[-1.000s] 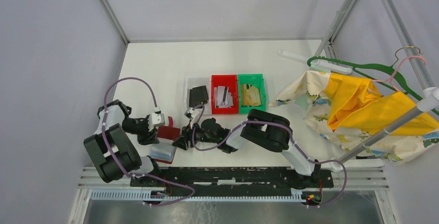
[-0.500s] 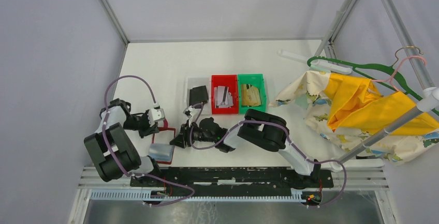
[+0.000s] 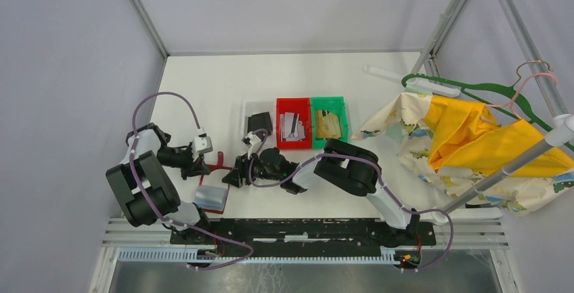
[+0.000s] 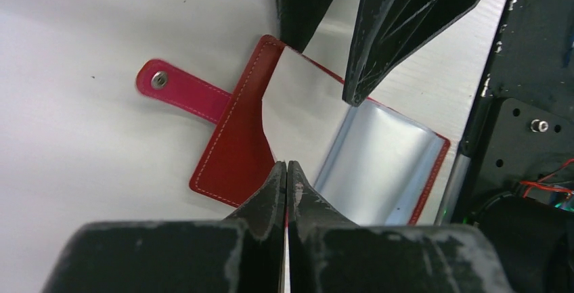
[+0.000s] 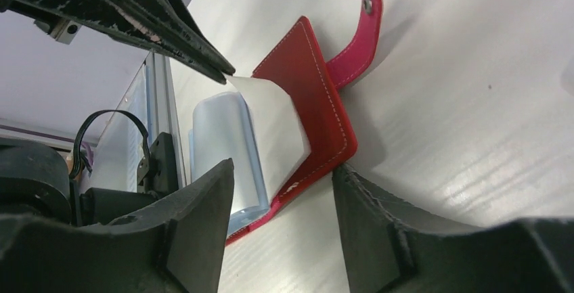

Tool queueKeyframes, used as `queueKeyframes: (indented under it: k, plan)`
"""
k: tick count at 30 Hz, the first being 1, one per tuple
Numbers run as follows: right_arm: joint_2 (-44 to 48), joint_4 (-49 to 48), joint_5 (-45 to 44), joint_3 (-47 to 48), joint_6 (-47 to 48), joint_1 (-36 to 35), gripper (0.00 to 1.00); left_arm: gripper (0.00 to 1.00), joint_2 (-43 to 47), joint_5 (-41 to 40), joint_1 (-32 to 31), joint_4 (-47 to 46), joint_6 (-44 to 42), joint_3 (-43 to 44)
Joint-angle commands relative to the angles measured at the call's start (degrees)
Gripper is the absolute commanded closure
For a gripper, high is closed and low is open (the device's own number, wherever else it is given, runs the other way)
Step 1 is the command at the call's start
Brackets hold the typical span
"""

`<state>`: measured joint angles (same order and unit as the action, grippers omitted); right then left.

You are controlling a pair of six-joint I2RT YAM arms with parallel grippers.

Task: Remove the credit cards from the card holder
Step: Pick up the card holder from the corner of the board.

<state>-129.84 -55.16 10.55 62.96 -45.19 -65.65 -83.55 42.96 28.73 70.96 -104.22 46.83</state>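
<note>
Your left pincer (image 4: 285, 178) is closed, its tips meeting on the edge of a pale sheet (image 4: 298, 110) that lifts out of the open red card holder (image 4: 233, 151); whether that sheet is a card or a pocket leaf, you cannot tell. Your right pincer (image 5: 283, 168) is open and empty, jaws apart, just beside the holder's right side. The holder lies near the front-left corner of the bench (image 3: 203, 90); its long axis runs from the front edge toward the back, with the strap (image 4: 183, 90) at the far end and the blue-grey leaves (image 4: 379, 164) at the near end. Your left arm is the nearer, directly over it; I judge the pull should follow the sheet's own plane, with the right pincer well placed to pin the red cover.
</note>
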Motion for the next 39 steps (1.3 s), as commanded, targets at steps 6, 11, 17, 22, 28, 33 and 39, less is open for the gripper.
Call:
queueKeyframes:
  k: [6,11,17,22,28,33,39]
  plan:
    - [1.12,15.2,0.53,3.44,-0.19,-1.01,0.32,0.98,2.15,0.74,-0.07,4.91,-3.64,1.82]
    - [3.51,23.73,-3.81,2.92,-1.04,-1.59,0.32,0.98,3.0,0.77,0.92,0.83,-0.33,1.69]
    - [3.86,25.57,-2.94,3.0,-5.78,-2.07,0.29,0.98,0.5,1.99,4.21,3.55,-1.13,5.01]
    - [6.9,22.85,-4.51,0.68,-6.19,-0.89,0.25,0.94,-2.04,1.34,7.51,5.29,-3.06,6.09]
    - [6.37,16.43,-2.38,-0.54,-7.91,-0.27,0.22,0.62,-8.76,3.09,11.11,13.11,-3.45,13.67]
    - [3.0,13.28,-2.24,1.04,-8.44,-0.75,0.22,0.51,-5.71,7.21,11.0,13.0,-6.68,10.58]
    - [1.34,15.55,-6.11,3.44,-7.81,-1.58,0.25,0.35,-3.86,6.57,10.99,13.07,-1.92,13.25]
